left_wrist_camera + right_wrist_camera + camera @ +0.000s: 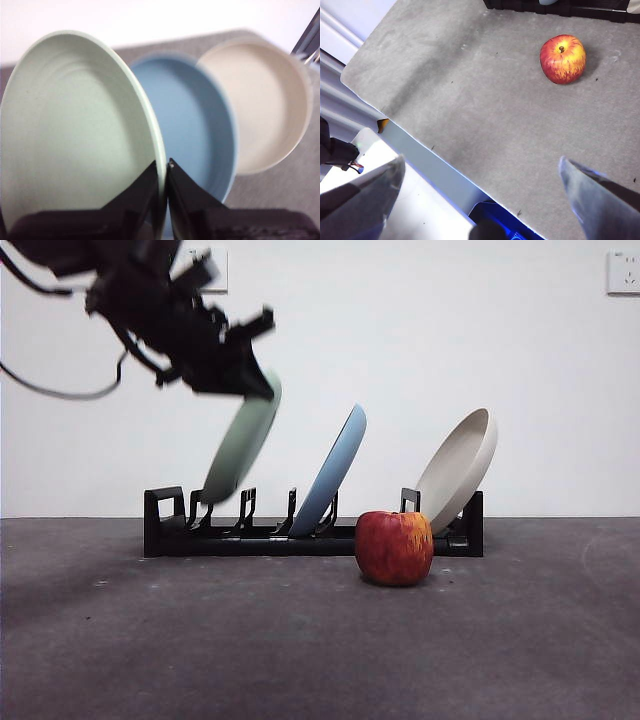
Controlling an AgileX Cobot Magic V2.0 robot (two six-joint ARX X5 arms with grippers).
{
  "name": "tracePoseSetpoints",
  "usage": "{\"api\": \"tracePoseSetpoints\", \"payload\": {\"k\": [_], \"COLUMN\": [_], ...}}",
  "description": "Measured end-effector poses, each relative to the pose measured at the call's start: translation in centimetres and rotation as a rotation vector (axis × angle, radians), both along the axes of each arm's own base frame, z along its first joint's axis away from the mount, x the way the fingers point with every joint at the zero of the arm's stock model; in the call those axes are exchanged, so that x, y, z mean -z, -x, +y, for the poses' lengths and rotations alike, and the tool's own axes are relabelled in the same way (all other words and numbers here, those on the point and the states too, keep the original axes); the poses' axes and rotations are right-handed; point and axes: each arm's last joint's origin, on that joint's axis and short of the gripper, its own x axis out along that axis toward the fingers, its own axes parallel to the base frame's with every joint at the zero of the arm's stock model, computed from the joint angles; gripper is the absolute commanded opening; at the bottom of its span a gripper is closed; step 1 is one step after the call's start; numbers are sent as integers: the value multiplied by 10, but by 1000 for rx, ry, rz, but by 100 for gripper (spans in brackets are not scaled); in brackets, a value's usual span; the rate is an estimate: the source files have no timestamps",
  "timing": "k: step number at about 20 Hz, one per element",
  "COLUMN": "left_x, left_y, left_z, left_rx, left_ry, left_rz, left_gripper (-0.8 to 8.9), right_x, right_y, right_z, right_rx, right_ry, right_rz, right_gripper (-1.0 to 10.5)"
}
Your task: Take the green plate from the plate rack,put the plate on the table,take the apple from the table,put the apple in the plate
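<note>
Table (300, 640) carries plate rack (310, 538). Green plate (242, 440) tilted, lifting out of rack's end slot, top edge leaning toward blue plate (330, 472). Front and left wrist views show left gripper (164, 172) jaws clamped on its rim. Right gripper (480, 175) spread wide, apple (563, 58) well apart, stem up.

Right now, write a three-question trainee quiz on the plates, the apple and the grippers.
1. True or false: the left gripper is shut on the rim of the green plate.
2. Which plate stands in the middle of the plate rack? A green, B blue, C beige.
3. Fill in: the apple rests on the ____, in front of the rack.

Key: 1 true. 2 B, the blue plate; the beige plate is at the far end. 3 table. The right gripper waits open, off the table's edge.
</note>
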Motion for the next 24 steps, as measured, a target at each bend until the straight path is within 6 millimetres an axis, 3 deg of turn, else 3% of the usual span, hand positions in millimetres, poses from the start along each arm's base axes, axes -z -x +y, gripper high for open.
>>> {"api": "tracePoseSetpoints", "payload": {"k": [3,6,10,13,16,20,24], "left_x": [-33,-67,-117,-138,-130,-98,-48], "left_y": [16,47,123,178,202,208,214], "left_z": [6,14,20,26,26,9,-18], "left_rx": [3,25,67,75,93,197,248], "left_ry": [26,13,-115,-266,-434,-562,-698], "left_rz": [-74,-91,-166,-220,-140,-19,17], "left_gripper": [-8,-8,-6,-6,-6,-6,-6], "right_x": [0,0,0,0,0,0,0], "right_y": [0,0,0,0,0,0,0], "right_z": [0,0,0,0,0,0,0], "right_rx": [0,0,0,0,0,0,0], "right_ry": [0,0,0,0,0,0,0], "right_rz": [0,0,0,1,1,1,1], "right_gripper": [684,684,683,670,658,659,659]}}
